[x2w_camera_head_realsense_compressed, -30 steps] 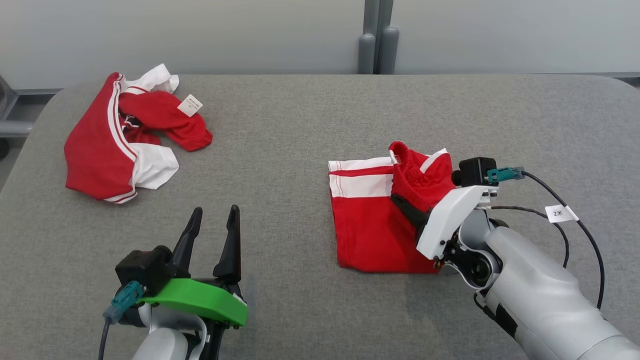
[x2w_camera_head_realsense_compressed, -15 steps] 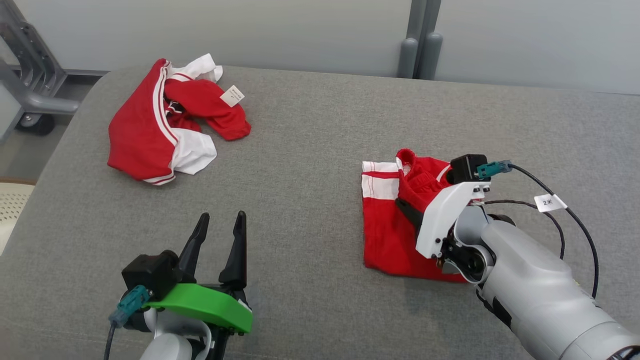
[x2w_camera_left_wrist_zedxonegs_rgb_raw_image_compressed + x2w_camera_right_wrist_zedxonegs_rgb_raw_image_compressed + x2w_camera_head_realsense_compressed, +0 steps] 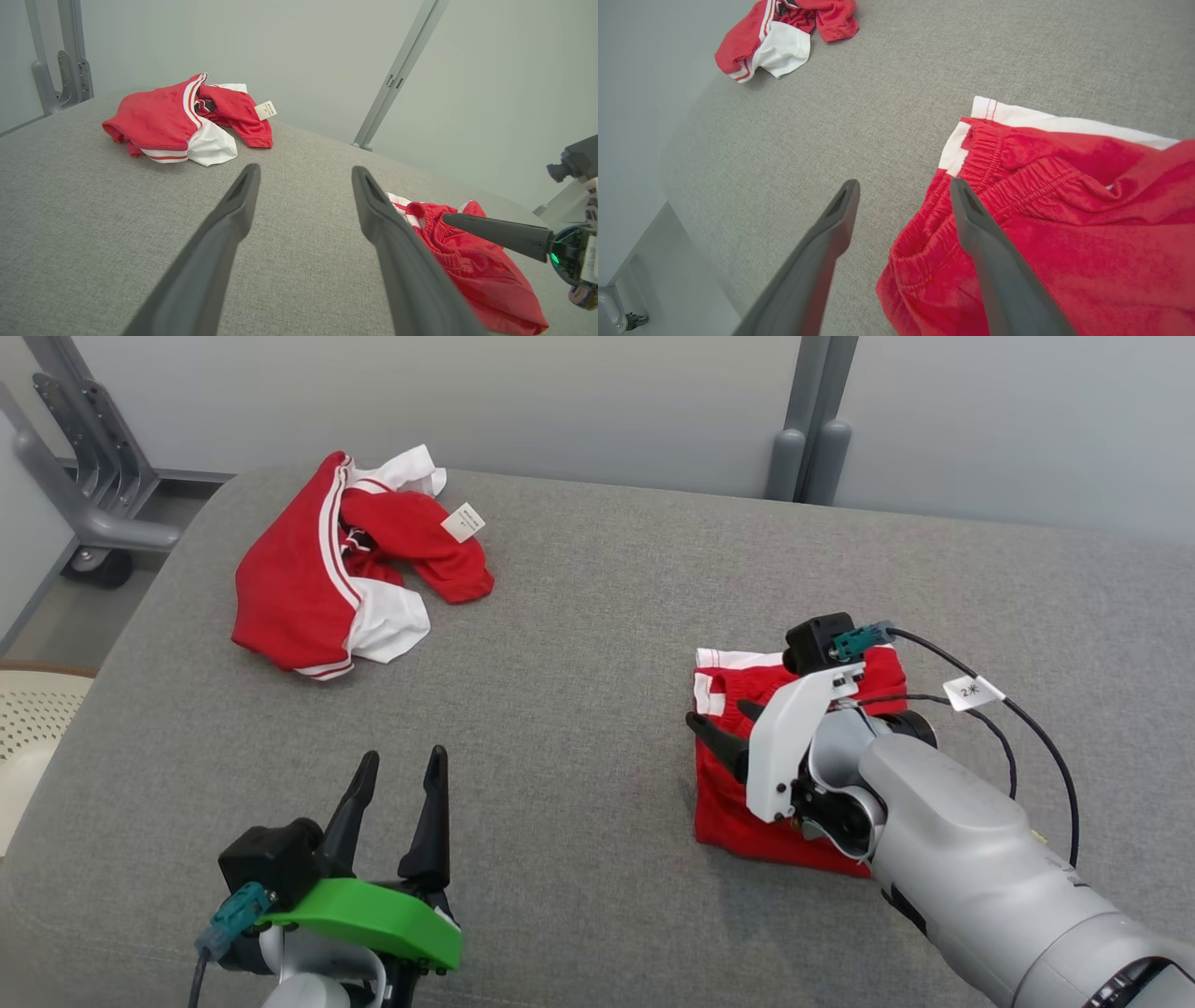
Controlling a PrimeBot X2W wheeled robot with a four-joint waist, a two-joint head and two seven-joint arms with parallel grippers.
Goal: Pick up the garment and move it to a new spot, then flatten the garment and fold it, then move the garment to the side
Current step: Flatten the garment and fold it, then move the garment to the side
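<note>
Right tool [image 3: 903,184], fingers apart and gripping nothing, stood at the elastic waistband edge of the folded red shorts [image 3: 1064,224], which lay on the right of the grey worktop [image 3: 579,644]. Left tool [image 3: 403,756] likewise apart, idle. Shifting the shorts aside would likely need every layer pinched together.

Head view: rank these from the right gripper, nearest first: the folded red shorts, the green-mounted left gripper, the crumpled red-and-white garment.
1. Folded red shorts, directly beneath the right gripper.
2. Left gripper, lower left.
3. Crumpled red-and-white garment, far left corner.
</note>
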